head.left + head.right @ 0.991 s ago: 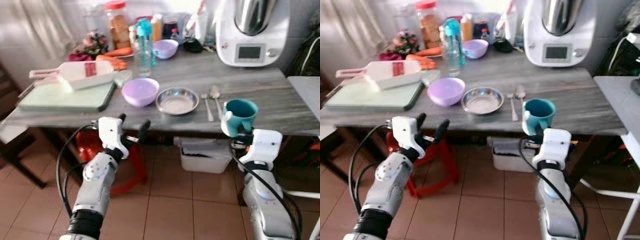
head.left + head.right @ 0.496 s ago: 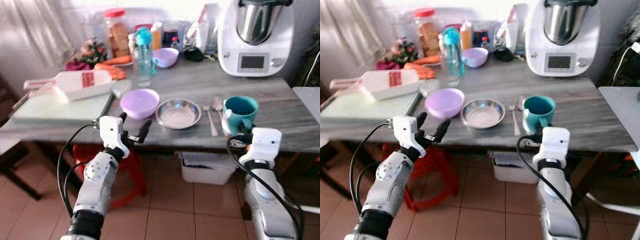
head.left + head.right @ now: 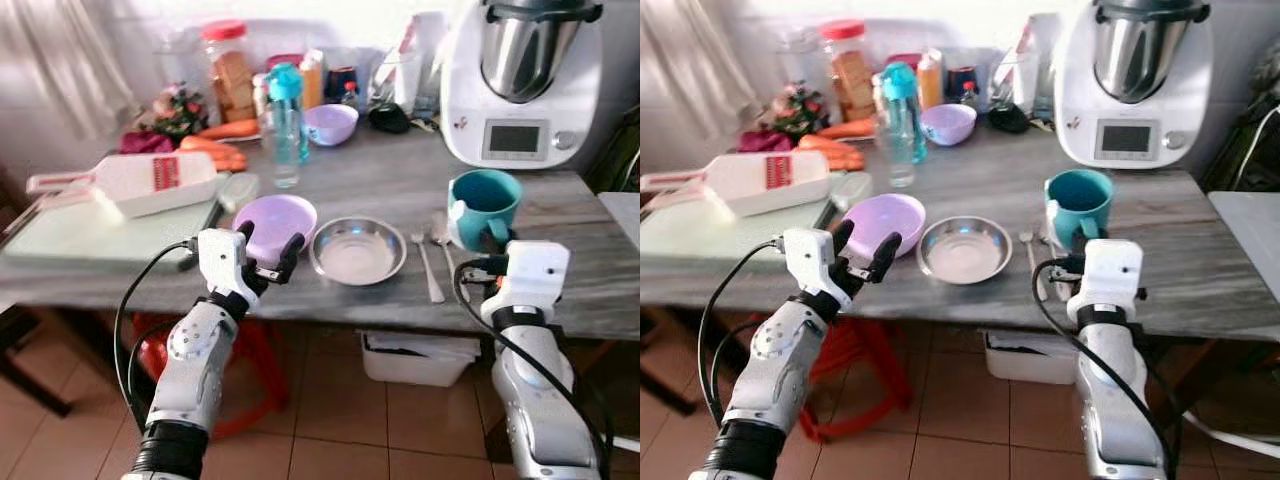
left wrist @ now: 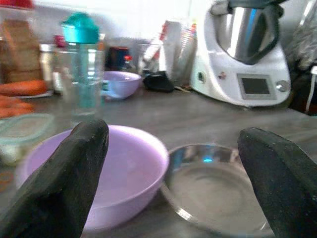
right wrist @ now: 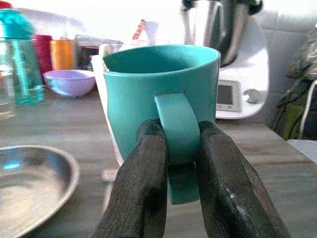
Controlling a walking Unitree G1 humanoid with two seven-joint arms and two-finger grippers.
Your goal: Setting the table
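A teal mug point(image 3: 484, 206) hangs just above the grey table point(image 3: 400, 180), right of a fork point(image 3: 428, 272) and spoon point(image 3: 441, 236). My right gripper point(image 5: 173, 163) is shut on the mug's handle point(image 5: 177, 130). A steel bowl point(image 3: 357, 249) sits mid-table with a lilac bowl point(image 3: 273, 220) to its left. My left gripper point(image 3: 268, 255) is open at the table's front edge, just before the lilac bowl point(image 4: 109, 171) and touching nothing.
A white food processor point(image 3: 522, 80) stands at the back right. Bottle point(image 3: 285, 110), jars, a second lilac bowl point(image 3: 330, 123) and carrots point(image 3: 215, 145) crowd the back. A green cutting board point(image 3: 100, 225) with a white slicer point(image 3: 140, 182) lies left. Under the table: a red stool point(image 3: 250, 350), a white bin point(image 3: 415, 355).
The camera has come closer to the table. My right gripper has carried the mug in over the tabletop, and my left gripper has moved forward to the front edge by the lilac bowl.
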